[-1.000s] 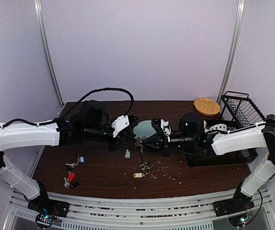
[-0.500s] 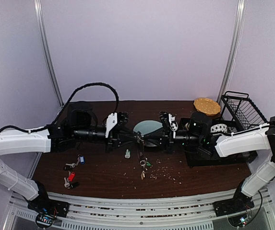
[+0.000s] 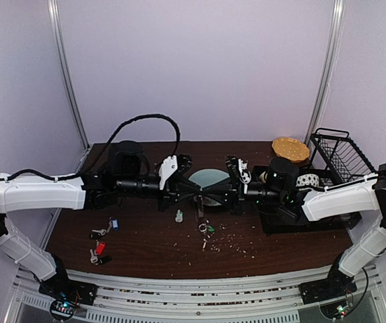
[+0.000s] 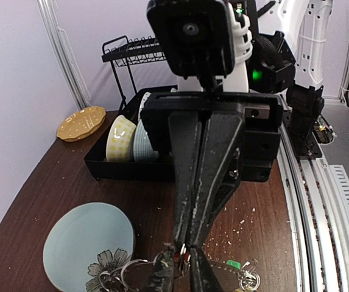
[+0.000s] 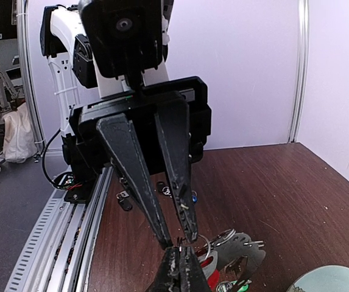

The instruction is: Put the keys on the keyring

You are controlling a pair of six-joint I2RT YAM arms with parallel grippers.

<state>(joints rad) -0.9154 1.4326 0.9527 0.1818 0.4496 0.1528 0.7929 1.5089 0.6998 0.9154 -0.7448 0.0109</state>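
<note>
My left gripper (image 3: 194, 196) and right gripper (image 3: 204, 196) meet tip to tip above the table, in front of the pale green plate (image 3: 209, 176). In the right wrist view my right gripper (image 5: 179, 258) is shut on a thin metal ring, the keyring (image 5: 200, 238). A bunch of keys (image 5: 238, 254) with red and green tags hangs from the ring. The left fingertips (image 5: 189, 234) stand a little apart, with the ring wire at them. In the left wrist view my left gripper (image 4: 183, 271) is narrowly open around the right gripper's tips. The bunch (image 3: 203, 227) dangles below both grippers.
A tiny clear bottle (image 3: 178, 216) stands near the bunch. Loose keys with a blue tag (image 3: 114, 224) and a red tag (image 3: 100, 247) lie at the front left. A black dish rack (image 3: 327, 176) with bowls and a yellow plate (image 3: 290, 149) are at the right. Crumbs lie around.
Both grippers have risen and levelled out, lifting the hanging bunch higher. The left arm shifted right again after drawing back.
</note>
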